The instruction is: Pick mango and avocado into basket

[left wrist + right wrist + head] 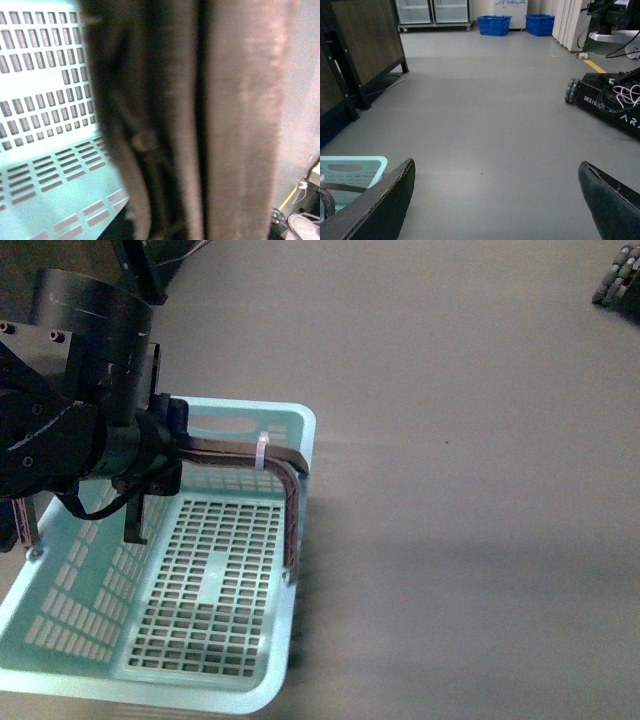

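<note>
Basket [305,425] carrying seems in hand: left end effector [172,448] clamped on its handle [230,453], right end effector [496,167] apart beside it. Next likely needs locating mango and avocado, both unseen

Right tool [495,170] fingers spread wide above grey floor [485,110]; basket [355,164] corner beside one finger; blue crates [494,25] far.

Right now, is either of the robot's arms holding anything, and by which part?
The left end effector holds the basket by the top bar of its brown handle, which stands raised. The right end effector is open and holds nothing.
</note>
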